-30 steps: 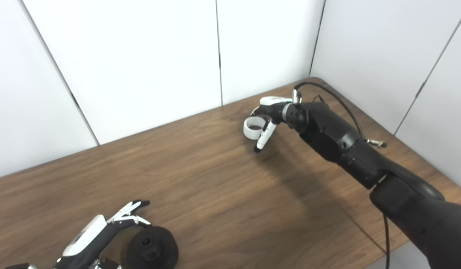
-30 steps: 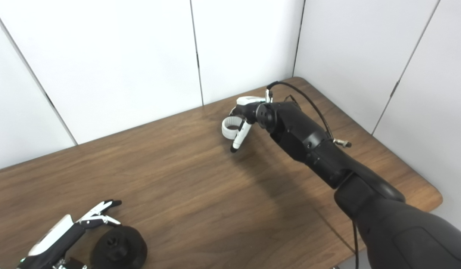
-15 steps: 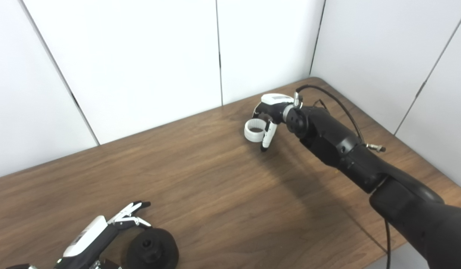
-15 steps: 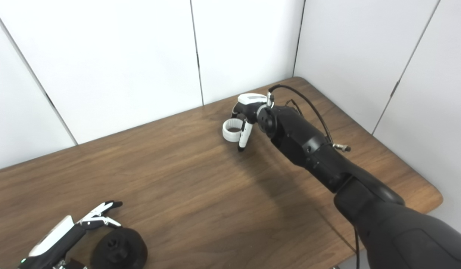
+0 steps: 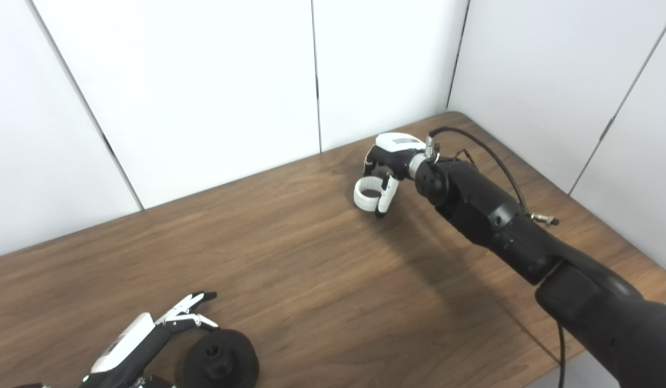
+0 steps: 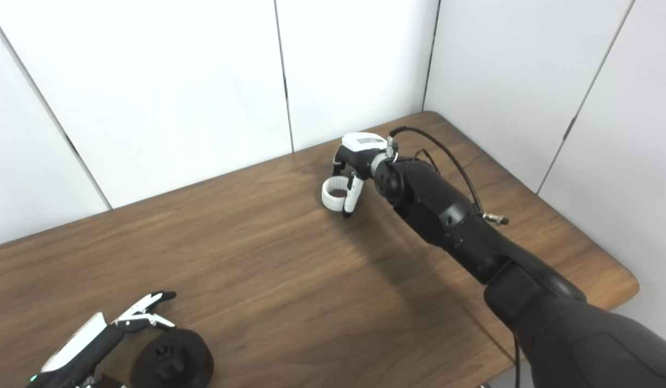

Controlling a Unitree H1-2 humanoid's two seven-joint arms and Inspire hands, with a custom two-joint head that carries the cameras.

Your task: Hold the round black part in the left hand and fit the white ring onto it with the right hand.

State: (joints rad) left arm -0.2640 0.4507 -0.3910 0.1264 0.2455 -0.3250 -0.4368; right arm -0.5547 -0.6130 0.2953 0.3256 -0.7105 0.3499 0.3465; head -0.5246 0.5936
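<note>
A white ring (image 5: 366,194) sits at the far side of the wooden table (image 5: 322,280), the right hand (image 5: 391,161) now lowered and curled around it, gripping it. At the near left edge, the round black part (image 5: 220,360) is held in the unmoved left hand (image 5: 149,337).

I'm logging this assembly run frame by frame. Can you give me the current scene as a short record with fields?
surface: wooden table, white wall panels behind
white ring: at the far side of the table, at the right robot hand's fingers
right robot hand: reached far across, fingers curled down around the white ring; firm grip or lift cannot be told
round black part: held in the left hand at the near left edge
left robot hand: fingers around the round black part, holding it
ring fitted: no, the two parts are far apart
</note>
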